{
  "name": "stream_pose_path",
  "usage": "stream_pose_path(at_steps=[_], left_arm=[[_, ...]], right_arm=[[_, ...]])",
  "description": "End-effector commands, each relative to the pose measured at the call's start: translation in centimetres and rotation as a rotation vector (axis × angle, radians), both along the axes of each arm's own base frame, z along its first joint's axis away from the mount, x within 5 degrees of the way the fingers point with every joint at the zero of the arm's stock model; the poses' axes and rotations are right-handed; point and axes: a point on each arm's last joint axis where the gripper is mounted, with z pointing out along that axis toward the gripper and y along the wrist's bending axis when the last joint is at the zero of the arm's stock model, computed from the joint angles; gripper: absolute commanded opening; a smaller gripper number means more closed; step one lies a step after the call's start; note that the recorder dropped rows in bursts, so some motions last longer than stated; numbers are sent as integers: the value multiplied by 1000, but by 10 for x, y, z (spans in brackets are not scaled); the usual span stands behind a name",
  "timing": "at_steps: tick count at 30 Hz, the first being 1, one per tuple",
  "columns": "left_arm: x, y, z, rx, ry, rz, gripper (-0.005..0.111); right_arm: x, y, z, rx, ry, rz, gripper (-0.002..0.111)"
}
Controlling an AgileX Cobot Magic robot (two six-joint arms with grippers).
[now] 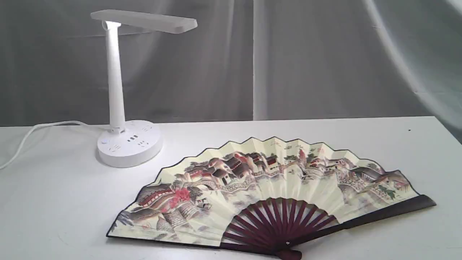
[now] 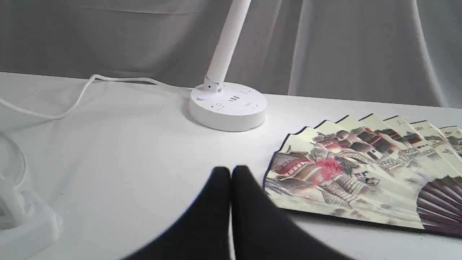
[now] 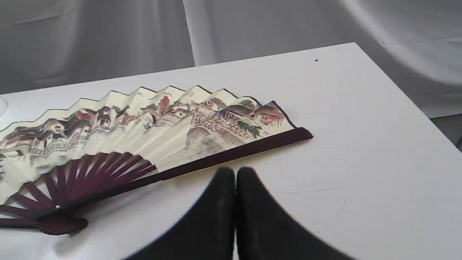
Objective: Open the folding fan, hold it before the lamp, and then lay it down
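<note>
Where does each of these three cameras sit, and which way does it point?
Exterior view: off the arms, looking across the table at the open folding fan and the lamp; no robot part shows.
Left wrist view: on the left arm, looking past the shut left gripper at the lamp's base and one fan end.
Right wrist view: on the right arm, looking past the shut right gripper at the fan's other end.
Shared: all see the fan; exterior and left wrist see the lamp.
</note>
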Motion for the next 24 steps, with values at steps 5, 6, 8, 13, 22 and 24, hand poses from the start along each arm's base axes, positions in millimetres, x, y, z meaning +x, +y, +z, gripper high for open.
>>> stream_pose_path(at_steps=[5,6,8,13,22,24], left_arm=[[0,0,-1,-10,2,-3,0],[0,0,-1,-10,2,-3,0],[0,0,-1,-10,2,-3,0],[0,0,-1,4,0,-2,0],[0,0,-1,10,0,-3,0],[0,0,-1,10,0,-3,0]], right_arm=[[0,0,-1,3,2,0,0],[0,0,-1,3,2,0,0],[0,0,-1,3,2,0,0],[0,0,-1,3,2,0,0],[0,0,-1,3,2,0,0],[0,0,-1,3,2,0,0]])
